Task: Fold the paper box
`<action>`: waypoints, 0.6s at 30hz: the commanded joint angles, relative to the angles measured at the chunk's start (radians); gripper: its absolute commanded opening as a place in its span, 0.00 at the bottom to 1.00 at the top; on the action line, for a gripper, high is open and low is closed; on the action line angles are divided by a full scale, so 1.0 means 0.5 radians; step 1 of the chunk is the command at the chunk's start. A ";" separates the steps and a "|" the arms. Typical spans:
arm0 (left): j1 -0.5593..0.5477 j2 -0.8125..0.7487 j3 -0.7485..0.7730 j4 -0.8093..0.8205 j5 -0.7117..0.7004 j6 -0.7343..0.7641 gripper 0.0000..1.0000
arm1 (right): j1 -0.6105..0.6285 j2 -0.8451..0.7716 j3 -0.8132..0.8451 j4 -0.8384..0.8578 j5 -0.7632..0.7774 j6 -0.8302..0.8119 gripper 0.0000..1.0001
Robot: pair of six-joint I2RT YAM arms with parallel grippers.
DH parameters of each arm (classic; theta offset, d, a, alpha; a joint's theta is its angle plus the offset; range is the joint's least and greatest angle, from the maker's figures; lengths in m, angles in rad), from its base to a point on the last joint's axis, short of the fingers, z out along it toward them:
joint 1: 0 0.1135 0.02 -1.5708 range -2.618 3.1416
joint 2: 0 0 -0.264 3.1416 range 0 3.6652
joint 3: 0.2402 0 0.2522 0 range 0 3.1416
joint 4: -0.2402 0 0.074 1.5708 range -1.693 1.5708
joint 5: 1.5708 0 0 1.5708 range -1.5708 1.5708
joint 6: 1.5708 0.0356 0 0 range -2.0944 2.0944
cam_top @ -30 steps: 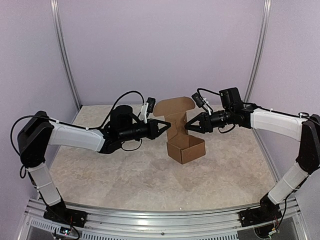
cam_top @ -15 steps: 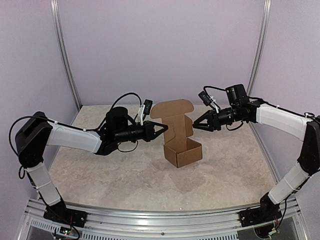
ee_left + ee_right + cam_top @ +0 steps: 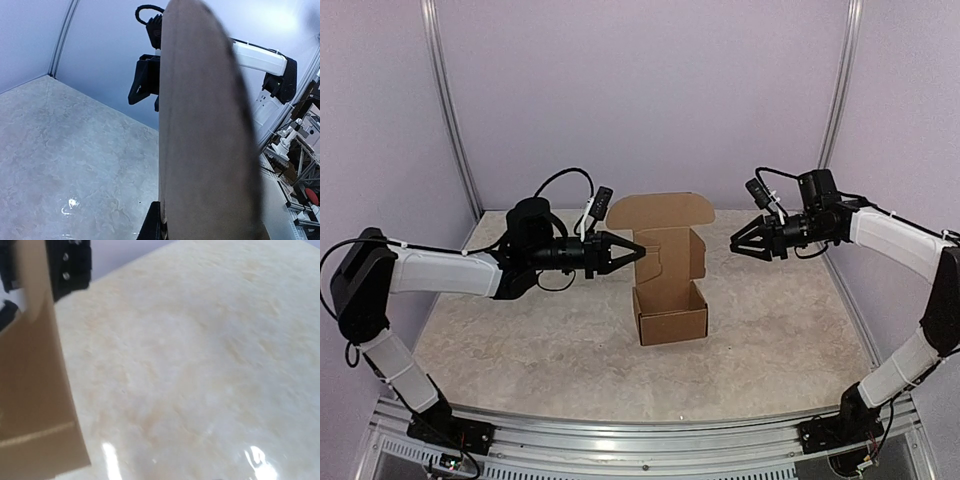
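Observation:
The paper box (image 3: pixel 670 312) is a brown carton in the middle of the table, its tray open at the top and its lid (image 3: pixel 660 214) standing upright behind. My left gripper (image 3: pixel 638 250) comes in from the left and is shut on the box's left side flap. In the left wrist view that flap (image 3: pixel 210 140) fills the middle, pinched beside a dark finger (image 3: pixel 154 226). My right gripper (image 3: pixel 741 243) hangs open to the right of the box, apart from it. In the right wrist view the box (image 3: pixel 30 390) shows at the left edge and my own fingers do not show.
The marbled tabletop (image 3: pixel 540 340) is ringed by lilac walls with metal corner posts (image 3: pixel 448 110). An aluminium rail (image 3: pixel 640 432) runs along the near edge, by the arm bases. The right gripper (image 3: pixel 146 80) shows beyond the flap in the left wrist view.
My right gripper has opened wider and drawn back to the right. My left gripper has pulled the box leftward and turned it square to the camera.

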 commanded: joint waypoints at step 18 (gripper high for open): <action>-0.119 0.215 0.181 0.195 0.150 -0.126 0.00 | 0.454 0.218 0.056 0.445 -0.304 0.275 0.37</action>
